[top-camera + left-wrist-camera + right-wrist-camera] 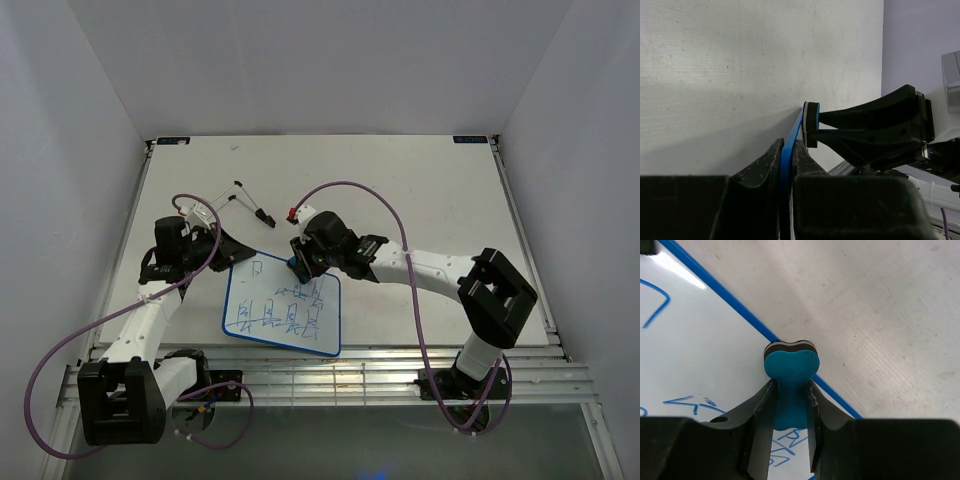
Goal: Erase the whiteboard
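The whiteboard lies near the table's front edge, white with a blue rim and blue marker scribbles over its middle and lower part. My left gripper is shut on its upper left rim; the left wrist view shows the blue rim edge-on between the fingers. My right gripper is shut on the blue bone-shaped eraser, whose end rests on the board by the upper rim. The right wrist view shows scribbles on the whiteboard to the left and below the eraser.
Thin pale rods with black joints and ends lie on the white table behind the board. A metal rail runs along the near edge. White walls enclose the table.
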